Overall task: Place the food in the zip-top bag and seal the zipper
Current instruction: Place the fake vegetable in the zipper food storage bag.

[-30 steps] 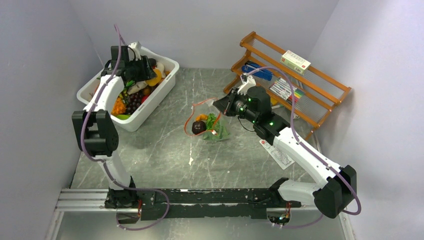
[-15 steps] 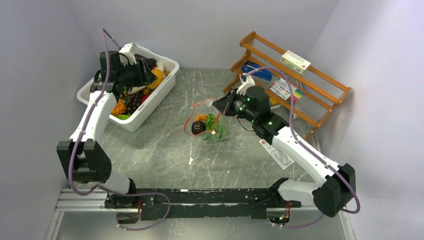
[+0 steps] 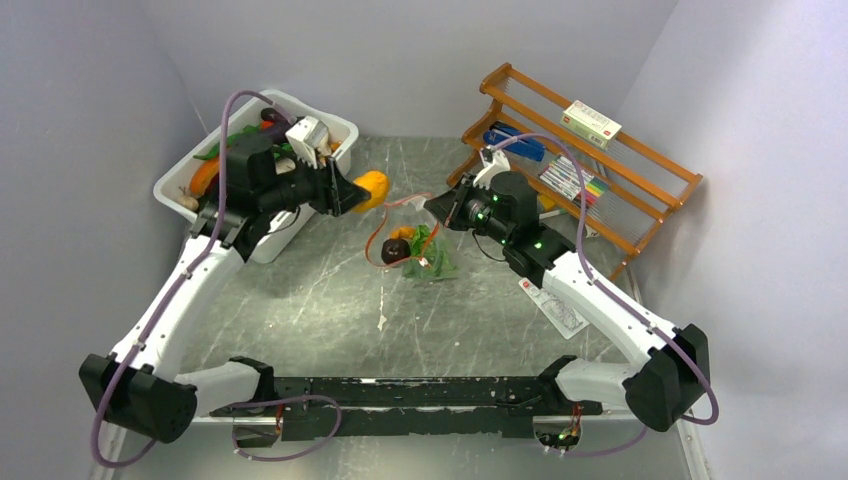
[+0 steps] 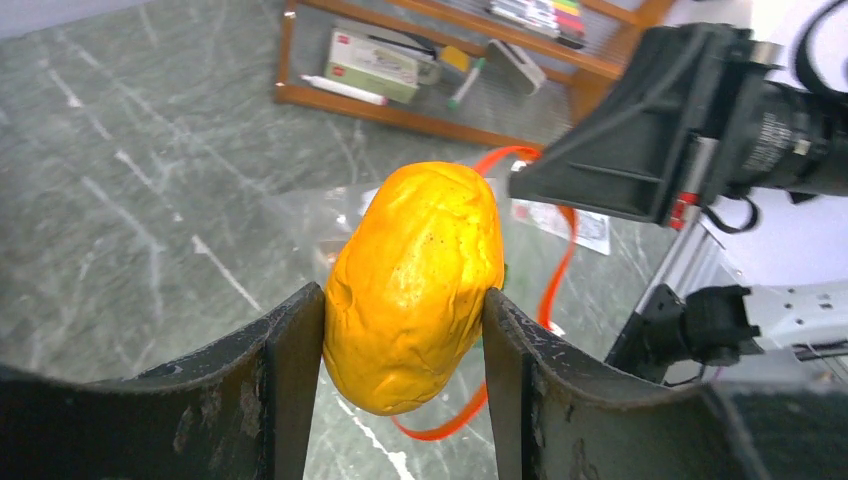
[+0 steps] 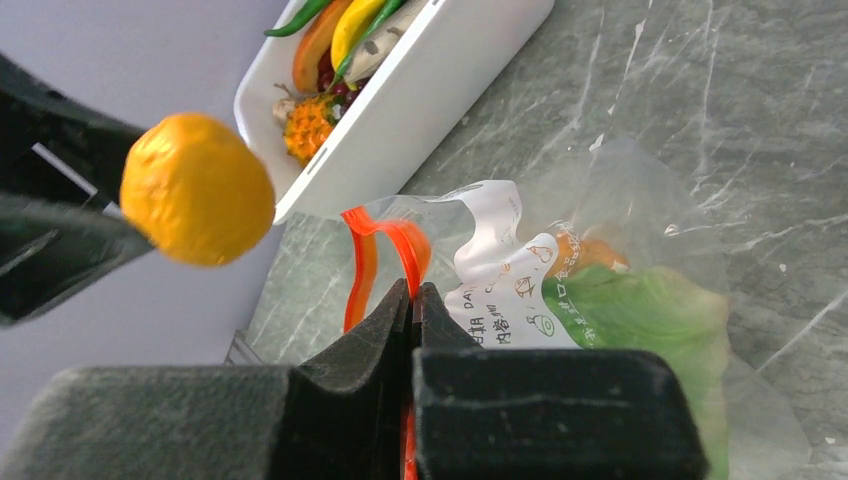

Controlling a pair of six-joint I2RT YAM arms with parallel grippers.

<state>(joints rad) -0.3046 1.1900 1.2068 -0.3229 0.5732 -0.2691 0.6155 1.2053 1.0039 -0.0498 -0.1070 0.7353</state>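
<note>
My left gripper (image 3: 352, 192) is shut on an orange toy fruit (image 3: 372, 187) and holds it in the air just left of the bag's mouth; the fruit fills the left wrist view (image 4: 415, 285) and shows in the right wrist view (image 5: 196, 188). The clear zip-top bag (image 3: 425, 255) lies mid-table with green lettuce (image 5: 640, 325), an orange piece and a dark purple piece (image 3: 396, 254) inside. My right gripper (image 3: 437, 208) is shut on the orange-red zipper strip (image 5: 410, 250) and holds the mouth up and open.
A white bin (image 3: 290, 215) with several more toy fruits stands at the back left. An orange-brown wooden rack (image 3: 590, 165) with boxes and pens stands at the back right. A flat white leaflet (image 3: 553, 305) lies by the right arm.
My left arm has swung from over the white bin to the right, carrying the orange fruit toward the bag's mouth. The right gripper has kept its hold on the zipper strip.
</note>
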